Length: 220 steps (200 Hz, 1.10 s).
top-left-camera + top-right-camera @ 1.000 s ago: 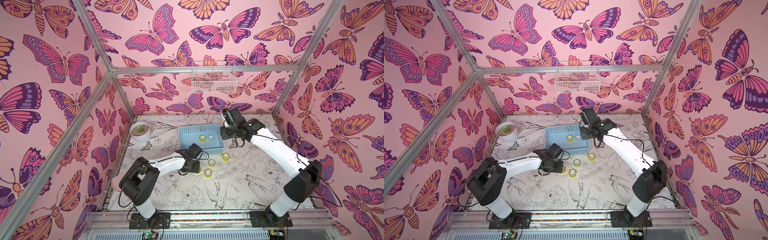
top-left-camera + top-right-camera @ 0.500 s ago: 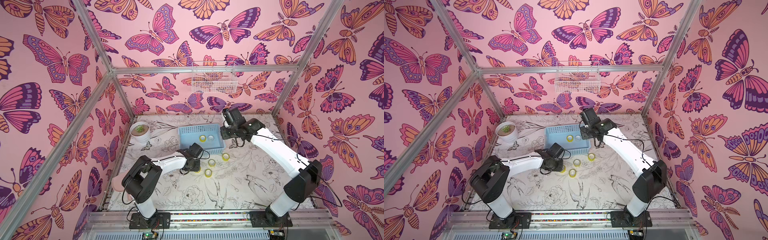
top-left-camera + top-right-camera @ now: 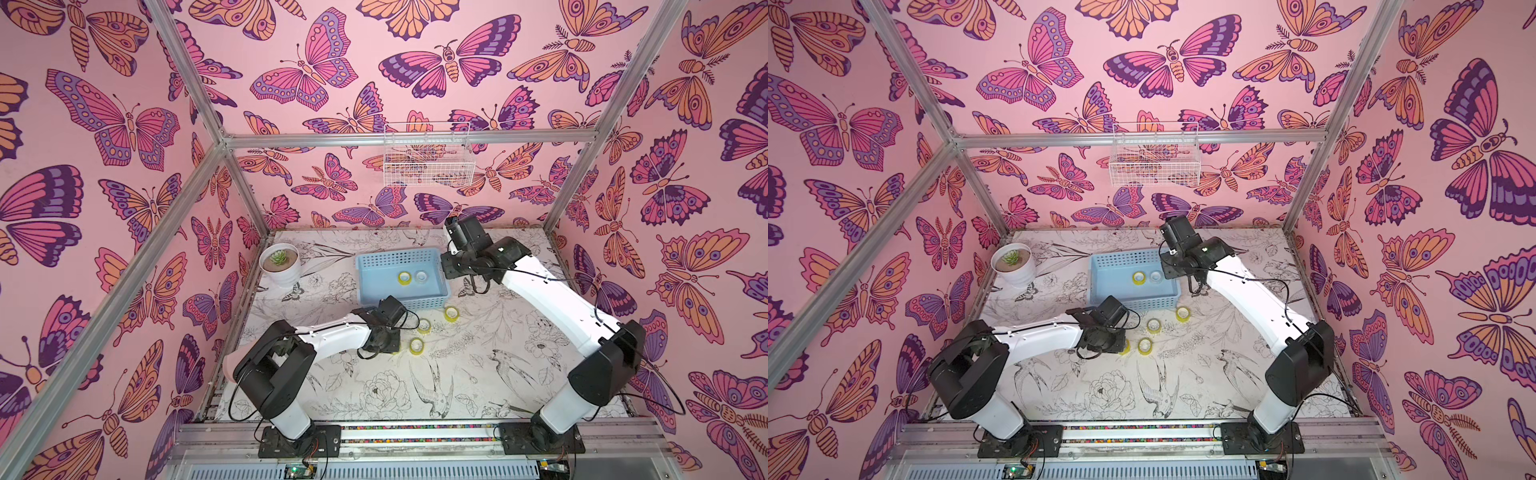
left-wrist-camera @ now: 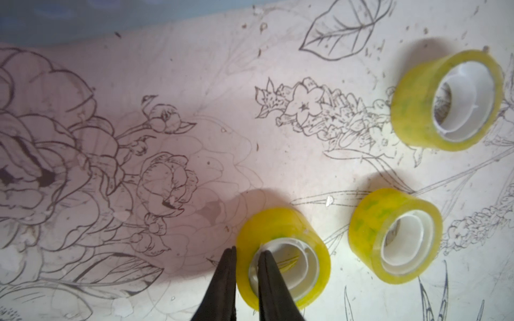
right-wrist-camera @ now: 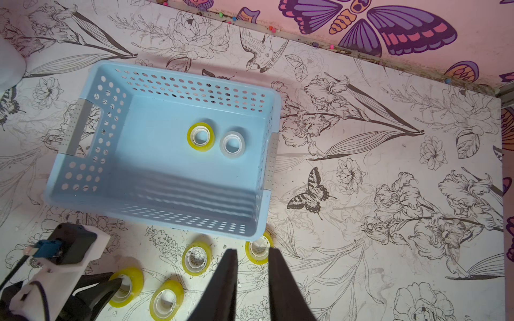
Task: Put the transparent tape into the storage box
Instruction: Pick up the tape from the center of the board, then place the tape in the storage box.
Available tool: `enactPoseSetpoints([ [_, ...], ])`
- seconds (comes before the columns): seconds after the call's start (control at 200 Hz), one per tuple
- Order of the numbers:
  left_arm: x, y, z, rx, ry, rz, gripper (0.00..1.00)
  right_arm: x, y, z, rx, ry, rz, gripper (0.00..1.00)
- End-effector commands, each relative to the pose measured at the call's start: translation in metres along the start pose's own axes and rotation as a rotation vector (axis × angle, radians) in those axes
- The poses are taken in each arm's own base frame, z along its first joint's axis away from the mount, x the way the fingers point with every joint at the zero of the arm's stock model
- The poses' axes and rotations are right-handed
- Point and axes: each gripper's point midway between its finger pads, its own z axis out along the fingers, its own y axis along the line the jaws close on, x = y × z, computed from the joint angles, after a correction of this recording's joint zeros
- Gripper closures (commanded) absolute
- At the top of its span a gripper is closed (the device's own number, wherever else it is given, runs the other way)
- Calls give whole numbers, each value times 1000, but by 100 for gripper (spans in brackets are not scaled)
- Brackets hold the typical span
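With twelve o'clock at the far side of the flower-printed counter [image 3: 374, 395], the left claw [image 4: 248, 250] is closing on the wall of one small yellow-tinted see-through tape roll [image 4: 283, 228], one finger inside the ring and one outside. That roll sits at six o'clock from the light blue perforated plastic basket [image 3: 399, 254]. Three more yellow rolls [image 4: 370, 222] lie nearby. A yellow roll [image 5: 200, 146] and a colourless one [image 5: 232, 154] are in the basket. The right claw [image 5: 252, 250], at three o'clock, hangs slightly parted and empty. I'd judge the roll light, rigid and slick, so this wall pinch suits it.
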Motion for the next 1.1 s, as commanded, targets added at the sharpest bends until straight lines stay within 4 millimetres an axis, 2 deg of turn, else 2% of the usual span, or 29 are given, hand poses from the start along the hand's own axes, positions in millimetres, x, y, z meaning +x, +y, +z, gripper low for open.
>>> enactPoseSetpoints([
  [0.0, 10, 9, -7, -29, 19, -3, 84, -8, -2, -14, 6, -44, 6, 75],
  [0.175, -9, 6, -39, -32, -58, 8, 86, -11, -2, -18, 3, -56, 11, 76],
  [0.491, -65, -10, -140, -10, -234, 35, 88, -5, -3, -3, 23, -29, 2, 76],
  [0.631, -94, -9, -165, -13, -257, 43, 88, -1, -6, 5, 35, -15, 12, 76],
  [0.711, -112, -3, -164, -22, -257, 36, 88, 0, -6, 7, 32, -17, 18, 76],
  [0.791, -130, 7, -152, -50, -243, 19, 88, 1, -7, 9, 29, -16, 28, 76],
  [0.926, -157, 12, -125, -94, -213, 13, 88, 2, -9, 12, 24, -12, 42, 76],
  [1.097, -181, 18, -84, -93, -161, 1, 88, 3, -12, 17, 19, -6, 56, 76],
])
